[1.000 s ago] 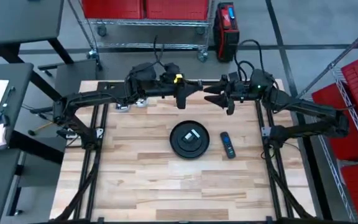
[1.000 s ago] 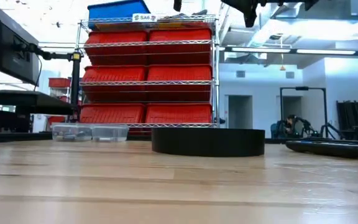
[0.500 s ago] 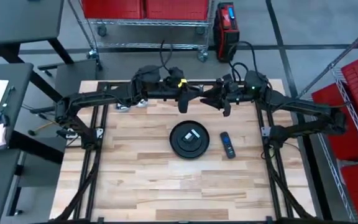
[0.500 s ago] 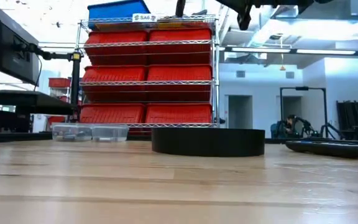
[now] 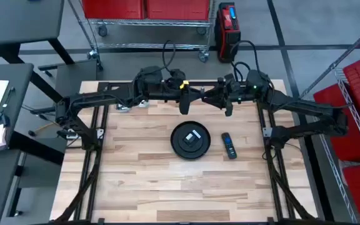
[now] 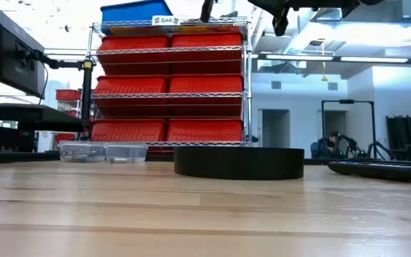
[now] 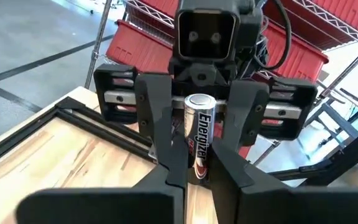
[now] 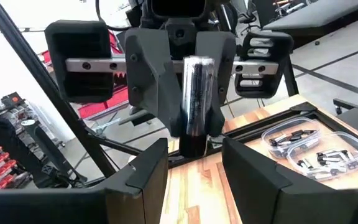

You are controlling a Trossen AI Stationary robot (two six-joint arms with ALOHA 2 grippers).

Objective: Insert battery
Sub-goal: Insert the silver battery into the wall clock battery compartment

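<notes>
1. High view: the two arms meet above the far middle of the desk (image 5: 136, 181), left gripper (image 5: 199, 95) and right gripper (image 5: 210, 95) nose to nose. This looks like a hand-over in mid-air. The battery (image 7: 199, 134) itself cannot be made out from above. Near of them lie a black round device (image 5: 190, 139) with a pale patch on top and, just to its right, a dark remote (image 5: 229, 145), both untouched. A clear box (image 5: 130, 105) sits at the far left.

2. Low view: only the dark ends of the arms show at the top edge, well above the desk. The round device (image 6: 238, 162), the remote (image 6: 384, 170) and the clear box (image 6: 104, 150) rest on the wood, with nothing near them.

3. Left wrist view: the left jaws are drawn together on the lower end of the battery, which stands upright between them. The right arm's jaws flank the upper part of the cell with a gap on each side — I judge no contact yet.

4. Right wrist view: the right jaws stand wide apart and hold nothing. Facing them, the left jaws are clamped on the battery. The clear box beyond holds more loose cells.

5. To do this step well, I would centre the right jaws on the bare part of the cell and close squarely across its barrel. The left should let go only once that grip is firm. A round, smooth cell is apt to twist or slip if it is pinched off-centre — and a tilted battery would be hard to seat afterwards.
</notes>
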